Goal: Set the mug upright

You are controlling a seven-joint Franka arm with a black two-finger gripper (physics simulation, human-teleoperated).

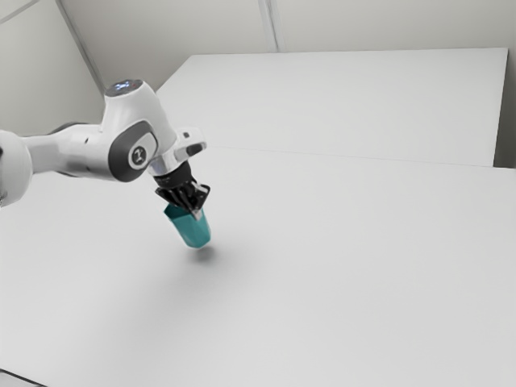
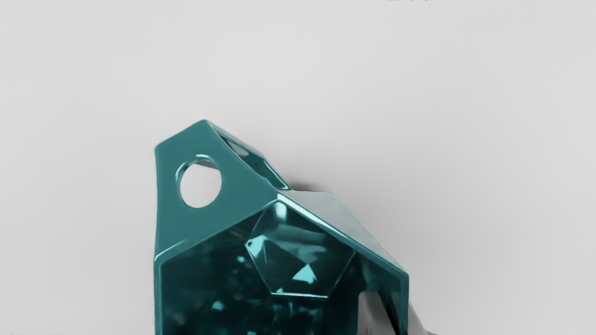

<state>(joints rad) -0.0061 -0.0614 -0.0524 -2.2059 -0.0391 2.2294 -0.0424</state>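
The claw (image 1: 196, 213) is closed on one wall of the mug (image 1: 189, 227), one finger (image 2: 370, 311) inside and the other outside. The mug hangs just below it, mouth toward the claw and tipped to the exterior view's left, so righting it likely means swinging its base beneath the mouth, over the desk (image 1: 339, 266).

No legible text, labels or numbers
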